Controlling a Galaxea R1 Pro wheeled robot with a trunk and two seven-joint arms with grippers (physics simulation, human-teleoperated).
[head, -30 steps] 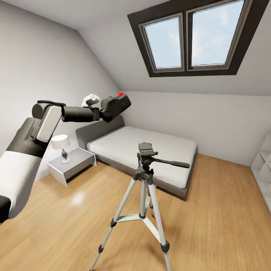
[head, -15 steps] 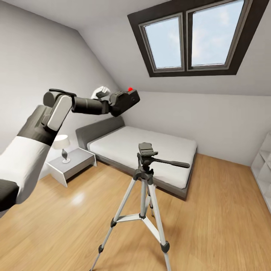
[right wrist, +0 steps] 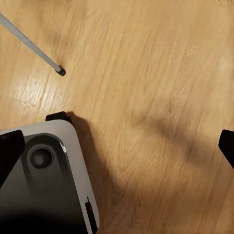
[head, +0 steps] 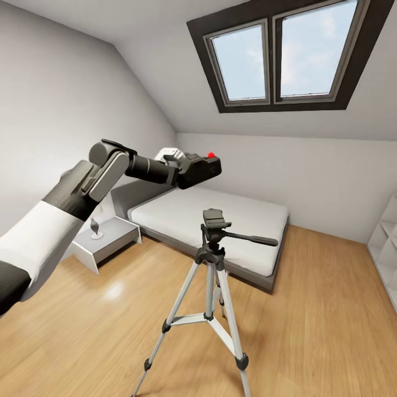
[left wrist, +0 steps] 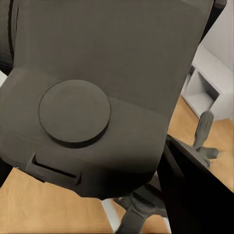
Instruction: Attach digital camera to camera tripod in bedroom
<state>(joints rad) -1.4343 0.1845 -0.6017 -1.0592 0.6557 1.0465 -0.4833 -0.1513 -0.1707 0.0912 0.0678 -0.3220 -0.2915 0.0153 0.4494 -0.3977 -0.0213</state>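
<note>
Holding the small black boxy digital camera [head: 199, 170] with its round red button uppermost, the left hand [head: 182, 168] is closed on the camera body at the end of the outstretched dark forearm. In the left wrist view the camera's dark body [left wrist: 97, 92], with a round raised disc, lies directly before the lens, and one black finger [left wrist: 195, 195] runs along its edge.

Camera position: in the air, above and slightly to the left of the head of the tall silver-legged camera tripod [head: 212, 275], and clearly apart from it. The tripod's black head and long black pan handle [head: 251, 239] carry nothing. The tripod stands upright on the light wood floor [head: 320, 331] in front of the low grey bed [head: 215, 220]; part of its head also shows past the camera in the left wrist view.

Right hand [right wrist: 117, 146]: two dark fingertips show at opposite edges of the right wrist view, well spread, with nothing between them, above the floor and the robot's grey base [right wrist: 44, 180].

Task status:
1. Pick-up of the camera: done.
2. Transport to the bedroom and the tripod: largely done.
3. Remaining, as judged: centre the camera over the head, lower it with its underside onto the mounting plate, then release.
</note>
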